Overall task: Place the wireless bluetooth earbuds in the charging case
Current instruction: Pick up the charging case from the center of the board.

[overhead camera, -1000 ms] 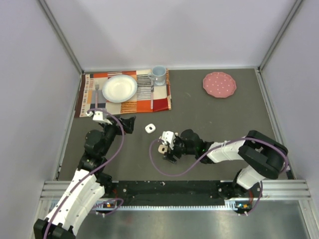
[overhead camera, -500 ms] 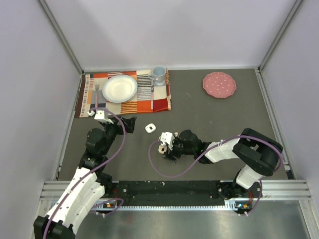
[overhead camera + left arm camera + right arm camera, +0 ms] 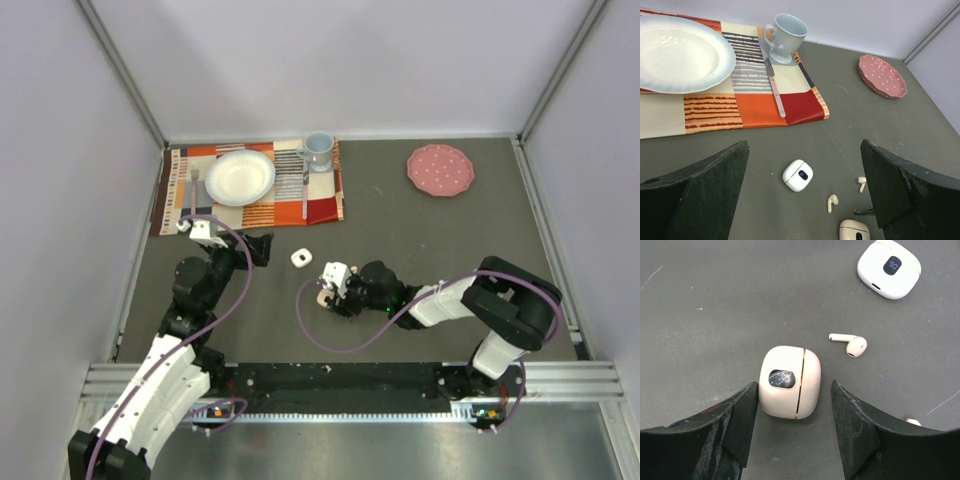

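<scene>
A closed cream charging case (image 3: 790,382) lies on the grey table between my right gripper's (image 3: 794,386) open jaws; the left finger is almost against it and the right finger stands apart. One white earbud (image 3: 850,344) lies just beyond the case, and another (image 3: 912,421) peeks past the right finger. A closed white case (image 3: 889,269) lies farther off. My left gripper (image 3: 804,147) is open and empty, high over the table, to the left of the white case (image 3: 798,175), both earbuds (image 3: 832,202) (image 3: 861,182) and the cream case (image 3: 854,231). In the top view my right gripper (image 3: 328,295) is at table centre and my left gripper (image 3: 262,248) is to its left.
A striped placemat (image 3: 322,205) at the back left holds a white plate (image 3: 240,177), a pale blue mug (image 3: 318,150), a knife (image 3: 775,85) and a fork (image 3: 194,190). A pink dotted plate (image 3: 440,169) sits at the back right. Walls enclose the table.
My right gripper has shifted slightly left, so its jaws now straddle the cream case. The left arm has barely moved.
</scene>
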Tool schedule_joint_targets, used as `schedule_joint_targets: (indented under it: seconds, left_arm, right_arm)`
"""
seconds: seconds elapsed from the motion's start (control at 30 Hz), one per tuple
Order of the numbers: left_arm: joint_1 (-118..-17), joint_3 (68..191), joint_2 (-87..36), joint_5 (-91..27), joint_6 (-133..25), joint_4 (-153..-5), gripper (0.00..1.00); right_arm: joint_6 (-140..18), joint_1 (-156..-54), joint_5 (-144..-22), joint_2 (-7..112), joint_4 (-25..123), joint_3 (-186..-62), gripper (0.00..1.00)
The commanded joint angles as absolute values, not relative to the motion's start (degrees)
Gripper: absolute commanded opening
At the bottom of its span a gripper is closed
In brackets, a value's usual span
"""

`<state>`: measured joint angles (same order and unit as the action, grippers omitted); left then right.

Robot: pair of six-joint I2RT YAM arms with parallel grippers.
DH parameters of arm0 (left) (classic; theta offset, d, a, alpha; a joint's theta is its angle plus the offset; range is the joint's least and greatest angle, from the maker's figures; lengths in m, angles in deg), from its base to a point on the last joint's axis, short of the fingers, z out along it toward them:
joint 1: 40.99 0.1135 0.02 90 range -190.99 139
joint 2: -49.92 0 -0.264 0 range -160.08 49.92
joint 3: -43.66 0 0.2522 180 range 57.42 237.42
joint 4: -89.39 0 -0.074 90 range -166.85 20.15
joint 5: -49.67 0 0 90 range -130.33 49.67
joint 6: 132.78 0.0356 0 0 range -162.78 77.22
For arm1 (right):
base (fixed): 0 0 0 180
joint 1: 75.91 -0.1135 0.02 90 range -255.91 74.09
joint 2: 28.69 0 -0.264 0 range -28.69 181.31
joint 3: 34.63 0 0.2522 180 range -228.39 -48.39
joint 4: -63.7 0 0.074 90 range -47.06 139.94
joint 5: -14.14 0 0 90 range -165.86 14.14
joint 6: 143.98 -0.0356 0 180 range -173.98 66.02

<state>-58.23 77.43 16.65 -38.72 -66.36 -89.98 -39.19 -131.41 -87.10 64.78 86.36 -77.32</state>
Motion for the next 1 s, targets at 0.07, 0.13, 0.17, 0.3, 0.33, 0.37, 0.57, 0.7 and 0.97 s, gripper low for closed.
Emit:
schedule_joint_targets:
  seconds: [0.07, 0.13, 0.17, 0.3, 0.33, 0.37, 0.57, 0.7, 0.97]
  left_arm:
    - [-57.9, 77.5, 16.7, -39.0, -65.3, -92.9, 0.99]
    - [-57.9, 77.4, 16.9, -39.1, -65.3, -92.9, 0.99]
    - [-57.9, 77.3, 16.9, -39.1, -65.3, -92.8, 0.99]
    - [-57.9, 77.4, 16.8, -39.2, -65.1, -92.7, 0.99]
    - [-57.9, 77.3, 16.9, -39.1, -65.1, -92.8, 0.99]
    - [-57.9, 77.3, 16.9, -39.0, -65.0, -92.8, 0.99]
    - [-57.8, 77.2, 16.7, -38.6, -64.8, -93.1, 0.99]
    - [-57.8, 77.5, 16.2, -38.3, -64.9, -93.0, 0.99]
    - [-57.8, 78.0, 15.1, -38.7, -65.2, -92.4, 0.99]
  right_arm:
    - [-40.2, -132.0, -89.3, 66.1, 88.3, -78.5, 0.58]
    - [-40.0, -132.0, -89.4, 66.3, 88.1, -78.7, 0.59]
    - [-40.0, -131.9, -89.4, 66.5, 87.8, -78.9, 0.59]
    - [-40.1, -132.0, -89.6, 67.1, 86.9, -79.7, 0.59]
    - [-40.2, -132.0, -89.7, 67.2, 86.9, -79.7, 0.59]
    - [-40.2, -132.0, -89.7, 67.4, 86.9, -79.8, 0.59]
    - [-39.7, -132.0, -89.5, 67.7, 86.1, -79.9, 0.58]
    - [-39.6, -132.0, -89.4, 67.6, 85.8, -79.9, 0.57]
    - [-38.8, -132.0, -87.8, 68.2, 83.5, -80.4, 0.57]
